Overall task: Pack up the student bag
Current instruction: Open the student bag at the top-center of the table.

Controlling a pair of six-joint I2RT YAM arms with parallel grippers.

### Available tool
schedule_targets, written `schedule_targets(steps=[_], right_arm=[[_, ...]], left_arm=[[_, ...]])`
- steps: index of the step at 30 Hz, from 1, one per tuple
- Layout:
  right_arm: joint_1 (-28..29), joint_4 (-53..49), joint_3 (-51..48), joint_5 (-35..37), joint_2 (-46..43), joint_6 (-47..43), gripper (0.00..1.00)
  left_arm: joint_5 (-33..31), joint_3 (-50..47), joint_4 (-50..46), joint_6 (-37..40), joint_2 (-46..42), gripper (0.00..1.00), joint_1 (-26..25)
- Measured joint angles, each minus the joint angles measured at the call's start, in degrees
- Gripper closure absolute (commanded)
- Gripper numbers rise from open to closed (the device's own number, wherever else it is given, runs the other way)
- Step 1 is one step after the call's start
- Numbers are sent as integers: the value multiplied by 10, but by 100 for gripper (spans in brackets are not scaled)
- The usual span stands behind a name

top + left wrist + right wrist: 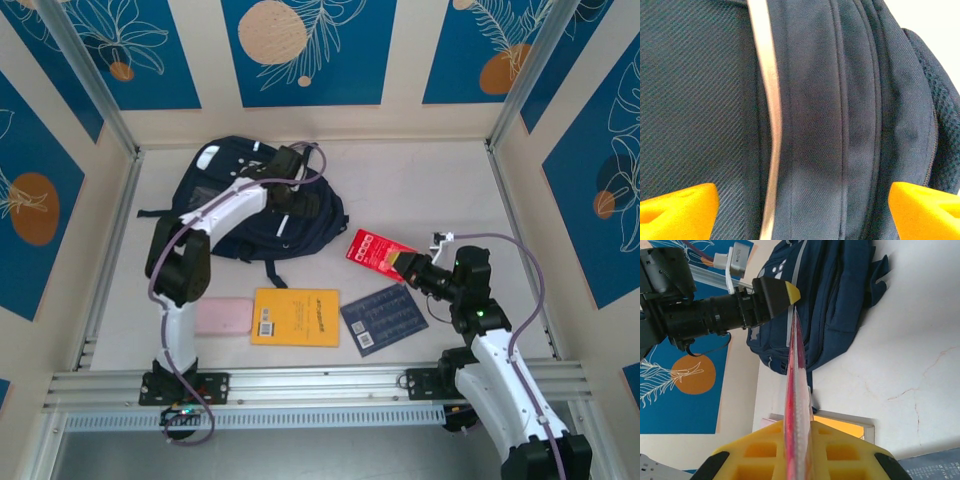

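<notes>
At eleven o'clock, the student bag (220, 185) is lying under the released, wide-spread left gripper (802, 215).
Toward four o'clock, the right gripper (797, 440) is clenching a red book (375, 252); the bag is likely needing opening first.

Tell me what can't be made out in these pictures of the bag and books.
1. Whether the student bag is zipped: the left arm covers its middle in the top view; the left wrist view sits too close.
2. Cover of the red book: edge-on in the right wrist view, clamped in the right gripper; print too small from above.
3. What the flat pink thing is: too small and plain in the top view.
</notes>
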Motion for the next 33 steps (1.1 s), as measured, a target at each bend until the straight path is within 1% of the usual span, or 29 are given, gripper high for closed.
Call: schedule_targets(steps=[4,5,8,10,12,15,18,26,29,33], right_arm=[[-17,3,-8,-12,-2,9,87],[-20,3,-10,-14,-2,11,87],[-26,5,-15,-20,-2,17,87],[-27,7,-16,-22,-2,21,87],[-27,9,-16,-24,-2,23,87],[-27,11,-16,-24,-2,23,87],[-28,12,-16,-25,-2,24,87],[-28,-2,-7,-26,-3,12,86],[-28,-8,1,-26,-12,7,87],[-26,-12,8,-26,-17,2,87]], left_arm=[[-44,67,-32,11,59,16,-14],[-53,75,-38,11,69,19,-17],[-74,79,-46,12,86,31,-19],[-87,79,-47,13,90,44,-19],[-91,80,-49,11,90,55,-19],[-86,84,-48,14,91,78,-19],[-64,89,-48,12,94,99,-16],[20,69,-28,16,82,100,8],[51,48,-19,26,52,100,13],[87,45,-43,40,3,100,23]])
